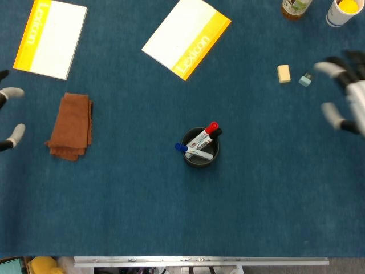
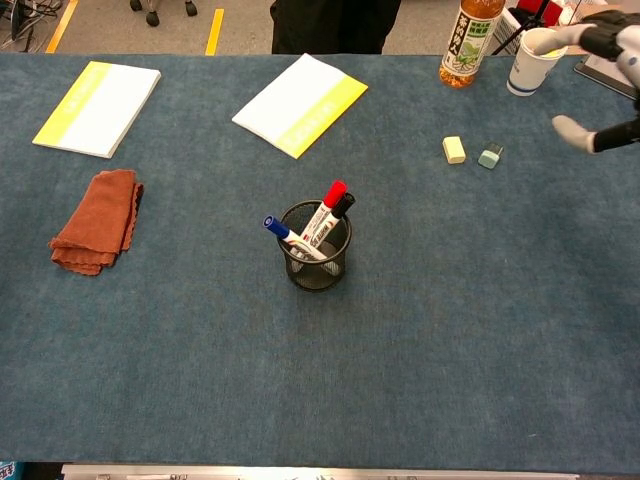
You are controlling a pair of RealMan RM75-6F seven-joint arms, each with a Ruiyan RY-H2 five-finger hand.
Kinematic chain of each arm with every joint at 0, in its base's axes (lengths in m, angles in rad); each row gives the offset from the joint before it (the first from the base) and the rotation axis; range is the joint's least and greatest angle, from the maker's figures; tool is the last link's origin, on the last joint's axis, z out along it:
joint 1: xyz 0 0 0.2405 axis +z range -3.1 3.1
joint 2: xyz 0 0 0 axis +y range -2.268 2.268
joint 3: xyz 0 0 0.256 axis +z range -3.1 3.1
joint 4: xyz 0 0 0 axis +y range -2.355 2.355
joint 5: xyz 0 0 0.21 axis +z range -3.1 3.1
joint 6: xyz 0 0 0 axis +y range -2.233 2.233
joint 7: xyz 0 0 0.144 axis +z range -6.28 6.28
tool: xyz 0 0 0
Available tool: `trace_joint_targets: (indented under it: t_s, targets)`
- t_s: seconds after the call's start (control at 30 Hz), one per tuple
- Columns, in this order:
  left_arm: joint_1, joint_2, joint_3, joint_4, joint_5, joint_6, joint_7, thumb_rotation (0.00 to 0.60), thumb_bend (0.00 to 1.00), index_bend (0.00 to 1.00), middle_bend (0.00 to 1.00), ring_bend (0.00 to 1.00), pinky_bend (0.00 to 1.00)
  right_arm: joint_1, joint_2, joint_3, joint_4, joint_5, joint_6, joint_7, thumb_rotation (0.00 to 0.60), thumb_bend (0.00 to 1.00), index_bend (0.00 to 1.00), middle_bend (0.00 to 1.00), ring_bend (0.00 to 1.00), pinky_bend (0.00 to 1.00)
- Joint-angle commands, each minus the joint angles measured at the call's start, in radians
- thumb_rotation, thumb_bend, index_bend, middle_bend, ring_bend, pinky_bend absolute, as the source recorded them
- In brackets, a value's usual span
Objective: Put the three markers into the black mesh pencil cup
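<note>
On the blue table [image 2: 420,330], the black mesh pencil cup [image 2: 315,262] stands at centre holding all three markers [image 2: 322,222], their red, black and blue caps leaning out. The right hand [image 1: 348,94] hangs at the far edge, fingers spread and empty; the left hand [image 1: 10,114], barely visible, also spreads its fingers.

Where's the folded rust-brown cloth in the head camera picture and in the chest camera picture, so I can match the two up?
Head view: folded rust-brown cloth lies at the left, below the white-and-yellow booklet.
Chest view: the cloth lies at the left edge, again just below that booklet.
Shared landmark: the black mesh pencil cup, to the cloth's right in both.
</note>
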Motion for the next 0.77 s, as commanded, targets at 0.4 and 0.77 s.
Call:
trace_joint_targets:
  t_s: [0.4, 0.77]
  targets:
    - [0.068, 0.001, 0.013, -0.032, -0.015, 0.071, 0.059, 0.6, 0.27, 0.3, 0.11, 0.0, 0.0, -0.192, 0.037, -0.039, 0.083, 0.031, 0.143, 0.061, 0.6, 0.36, 0.24, 0.19, 0.0, 0.05]
    - [0.108, 0.016, 0.033, -0.055, 0.001, 0.096, 0.06, 0.6, 0.27, 0.3, 0.11, 0.0, 0.0, -0.24, 0.046, -0.038, 0.086, -0.016, 0.153, 0.103, 0.6, 0.36, 0.26, 0.19, 0.0, 0.05]
